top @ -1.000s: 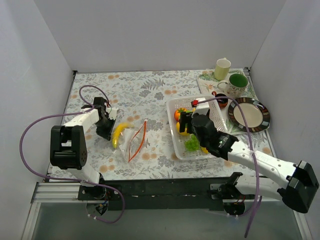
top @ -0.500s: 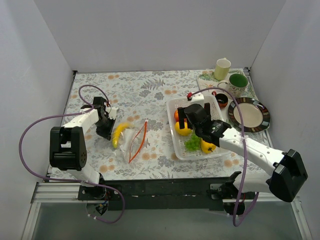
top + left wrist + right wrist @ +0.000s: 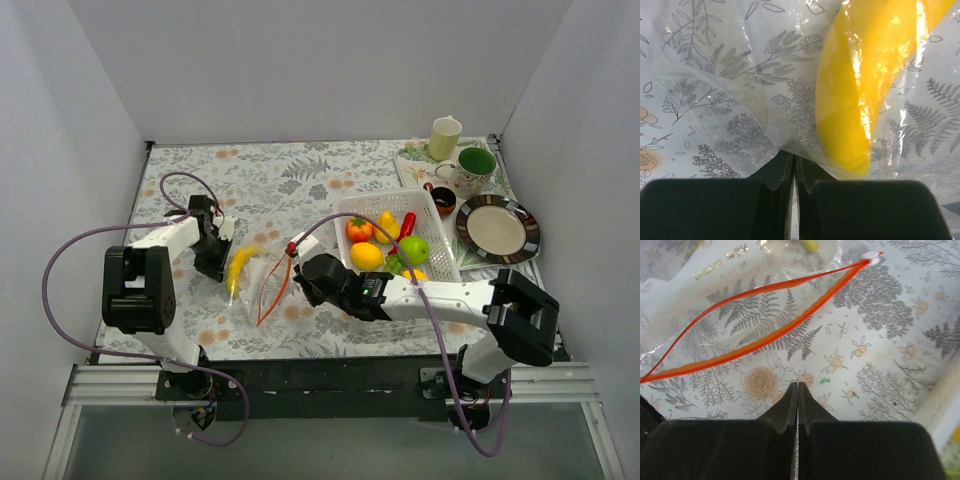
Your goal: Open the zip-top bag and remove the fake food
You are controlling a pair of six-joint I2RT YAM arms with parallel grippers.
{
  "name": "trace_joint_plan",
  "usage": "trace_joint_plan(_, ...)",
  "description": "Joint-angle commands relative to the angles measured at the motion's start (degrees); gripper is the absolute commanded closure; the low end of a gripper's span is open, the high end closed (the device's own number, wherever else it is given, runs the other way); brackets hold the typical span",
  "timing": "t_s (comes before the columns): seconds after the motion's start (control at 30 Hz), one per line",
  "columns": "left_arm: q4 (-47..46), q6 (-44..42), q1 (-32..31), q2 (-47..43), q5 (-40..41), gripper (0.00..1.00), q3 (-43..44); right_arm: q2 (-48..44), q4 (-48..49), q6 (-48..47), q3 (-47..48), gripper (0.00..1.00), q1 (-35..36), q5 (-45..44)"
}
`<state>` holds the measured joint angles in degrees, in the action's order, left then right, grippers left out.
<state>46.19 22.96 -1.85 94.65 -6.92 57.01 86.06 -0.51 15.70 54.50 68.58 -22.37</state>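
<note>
The clear zip-top bag point(image 3: 262, 288) lies left of centre with its red-orange zip strip point(image 3: 754, 341) spread into an open loop. One yellow banana-shaped piece of fake food point(image 3: 860, 90) stays inside the bag. My left gripper point(image 3: 793, 157) is shut on the bag's plastic at the closed end, beside the yellow piece. My right gripper point(image 3: 797, 386) is shut with nothing in it, low over the tablecloth just short of the bag's mouth. Other fake food lies in the white basket point(image 3: 437, 232): a tomato point(image 3: 358, 229), a yellow fruit point(image 3: 367, 256) and a green fruit point(image 3: 414, 248).
At the back right stand a cream mug point(image 3: 445, 137), a mug with a green inside point(image 3: 474, 168), a small dark bowl point(image 3: 441, 200) and a dark-rimmed plate point(image 3: 497, 228). The basket's edge point(image 3: 945, 400) is close to the right of my right gripper.
My right arm has swung left from over the basket to the bag's mouth, and its jaws have gone from open to shut. The left arm and the bag have not moved.
</note>
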Motion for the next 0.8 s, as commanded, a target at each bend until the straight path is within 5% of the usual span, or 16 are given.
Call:
trace_joint_plan(0.0,-0.7,0.2,-0.1,0.4,-0.6,1.00,1.9,3.9,12.5,0.1,1.0,0.99,1.1,4.1)
trace_joint_plan(0.77,-2.6,0.2,-0.1,2.8,-1.7,1.00,1.0,30.8,20.4,0.4,17.0,0.99,1.2,15.3)
